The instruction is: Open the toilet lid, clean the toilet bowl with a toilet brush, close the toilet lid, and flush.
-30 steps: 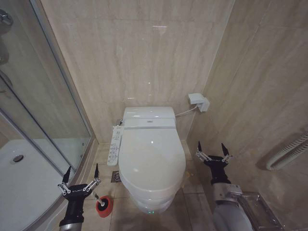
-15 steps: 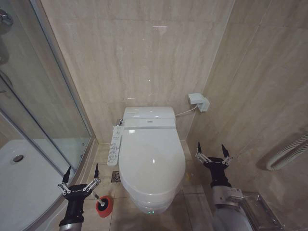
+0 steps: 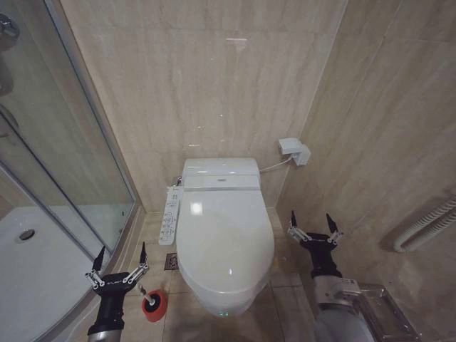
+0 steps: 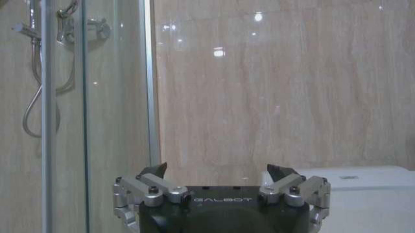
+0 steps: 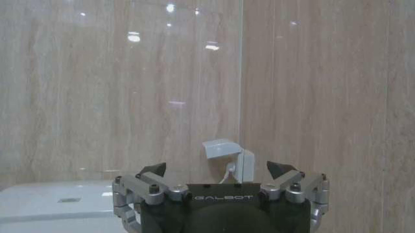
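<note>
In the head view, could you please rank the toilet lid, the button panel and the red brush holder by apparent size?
1. toilet lid
2. button panel
3. red brush holder, smallest despite sitting nearer the camera

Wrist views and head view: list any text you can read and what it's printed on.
"GALBOT" on the left gripper body.
"GALBOT" on the right gripper body.
Button panel markings beside the toilet lid: too small to read.
Mark on the toilet's rear housing: unreadable.
</note>
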Available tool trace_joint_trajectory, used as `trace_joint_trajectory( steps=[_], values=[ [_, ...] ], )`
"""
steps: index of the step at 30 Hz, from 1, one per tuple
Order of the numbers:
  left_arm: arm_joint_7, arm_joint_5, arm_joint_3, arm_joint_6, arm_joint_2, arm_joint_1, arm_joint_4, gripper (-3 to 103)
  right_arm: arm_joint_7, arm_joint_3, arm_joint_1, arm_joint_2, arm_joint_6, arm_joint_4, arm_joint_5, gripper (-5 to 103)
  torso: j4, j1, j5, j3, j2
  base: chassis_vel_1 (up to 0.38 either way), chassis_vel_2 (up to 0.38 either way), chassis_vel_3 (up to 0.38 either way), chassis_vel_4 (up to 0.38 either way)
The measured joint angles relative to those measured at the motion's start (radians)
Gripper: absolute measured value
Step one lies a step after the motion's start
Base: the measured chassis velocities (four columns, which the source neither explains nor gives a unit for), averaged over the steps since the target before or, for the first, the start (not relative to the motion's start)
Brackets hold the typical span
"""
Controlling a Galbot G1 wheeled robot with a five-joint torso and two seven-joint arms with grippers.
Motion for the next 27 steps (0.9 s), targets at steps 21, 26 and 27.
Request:
trace_joint_trajectory(
  steps=[21,26,27],
  values=[
    [0.0,0.0,0.0,0.0,0.0,0.0,0.0,100,0.008,-0.001,-0.005,-0.001,-0.011,0.002,0.002,100,0.0,0.0,0.0,0.0,0.0,0.0,0.0,0.0,0.0],
    [0.0,0.0,0.0,0.0,0.0,0.0,0.0,100,0.009,-0.001,-0.005,-0.001,-0.011,0.002,0.002,100,0.0,0.0,0.0,0.0,0.0,0.0,0.0,0.0,0.0],
    [0.0,0.0,0.0,0.0,0.0,0.0,0.0,100,0.009,-0.001,-0.005,-0.001,-0.011,0.002,0.002,100,0.0,0.0,0.0,0.0,0.0,0.0,0.0,0.0,0.0]
  ],
)
